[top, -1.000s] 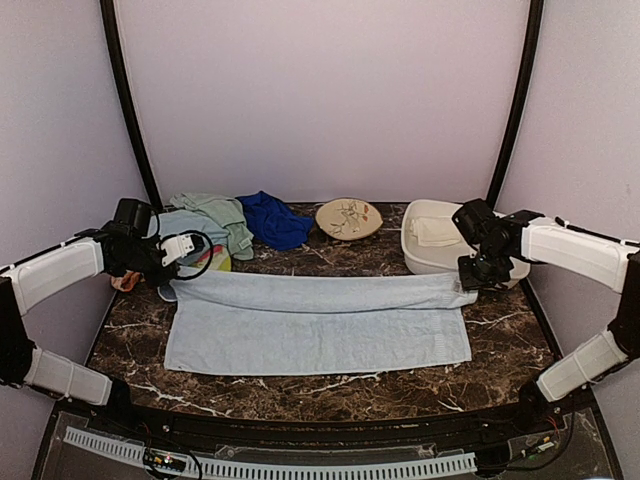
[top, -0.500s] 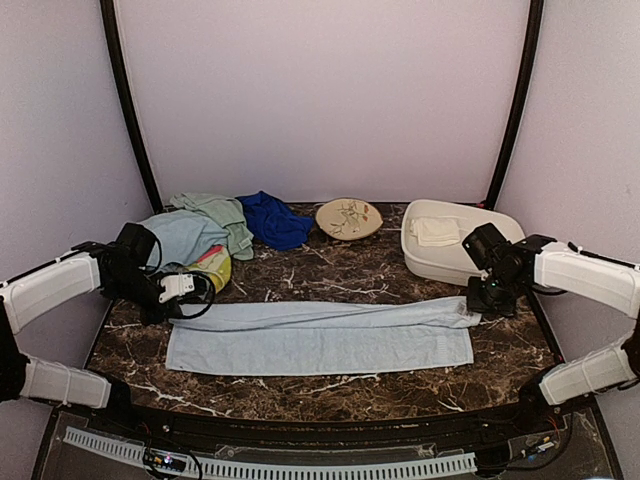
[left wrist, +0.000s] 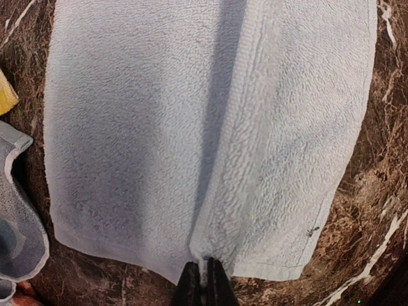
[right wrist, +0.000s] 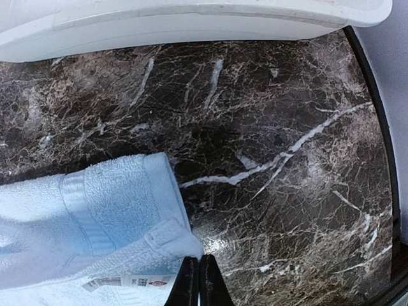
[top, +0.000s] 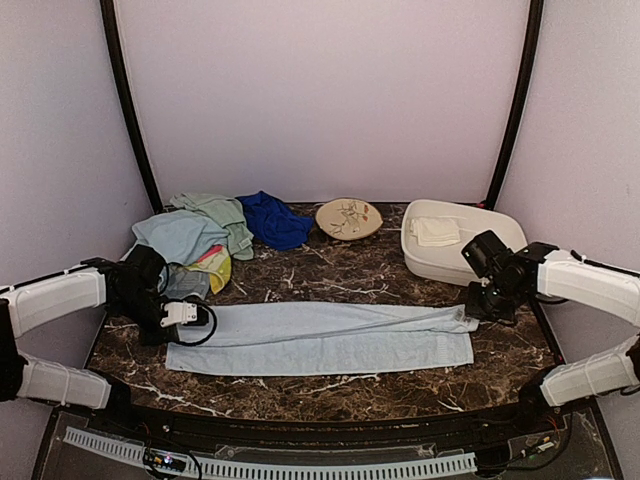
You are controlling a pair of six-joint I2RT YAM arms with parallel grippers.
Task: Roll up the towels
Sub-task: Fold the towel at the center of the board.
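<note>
A light blue towel (top: 320,338) lay folded lengthwise across the dark marble surface (top: 370,275), left gripper (left wrist: 203,271) closed tight on its left end, right gripper (right wrist: 197,264) closed tight on its right corner.

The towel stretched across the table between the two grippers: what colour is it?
The towel is light blue, clearest in the right wrist view.
</note>
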